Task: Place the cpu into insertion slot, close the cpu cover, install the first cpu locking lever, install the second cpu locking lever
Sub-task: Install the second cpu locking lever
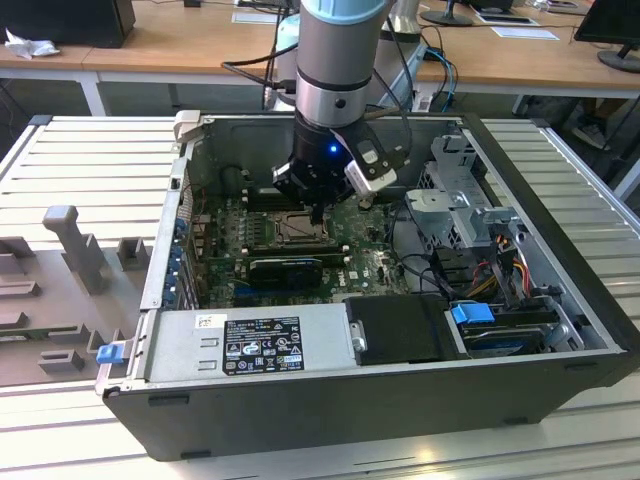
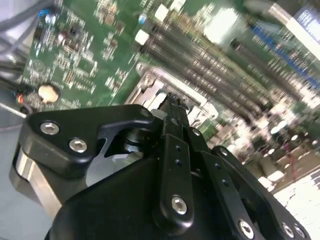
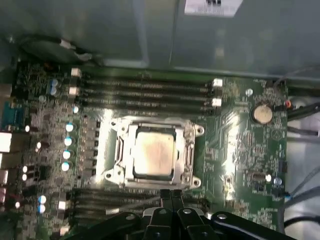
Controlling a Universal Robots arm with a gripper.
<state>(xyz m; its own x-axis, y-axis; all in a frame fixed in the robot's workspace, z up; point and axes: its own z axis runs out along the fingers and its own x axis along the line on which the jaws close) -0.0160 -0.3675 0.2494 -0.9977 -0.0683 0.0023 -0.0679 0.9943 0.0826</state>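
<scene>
One open computer case point(image 1: 560, 330) takes up most of the exterior view, lying on a ribbed metal table point(image 1: 90, 160) with wooden desks behind it. Inside, a grey power supply box point(image 1: 250, 345) runs along the near wall, and a drive cage point(image 1: 465, 190) with loose coloured cables sits toward the exterior view's right. The green motherboard point(image 3: 240, 145) lies flat on the case floor, crossed by long black memory slots point(image 3: 145, 85) on two sides of the socket. The robot arm point(image 1: 335, 60) comes straight down into the case, and its gripper point(image 1: 318, 212) hangs just above the board at the socket's edge. In the first wrist view the insertion slot point(image 3: 192, 150) sits mid-board, with the cpu point(image 3: 154, 152) already lying flat within it, its pale top bare and showing through the cpu cover point(image 3: 131, 131) that frames it. A round coin battery point(image 3: 261, 114) lies nearby. The gripper's fingers point(image 2: 176, 112) are pressed together, pinching nothing, their tips beside the socket's metal surround.
</scene>
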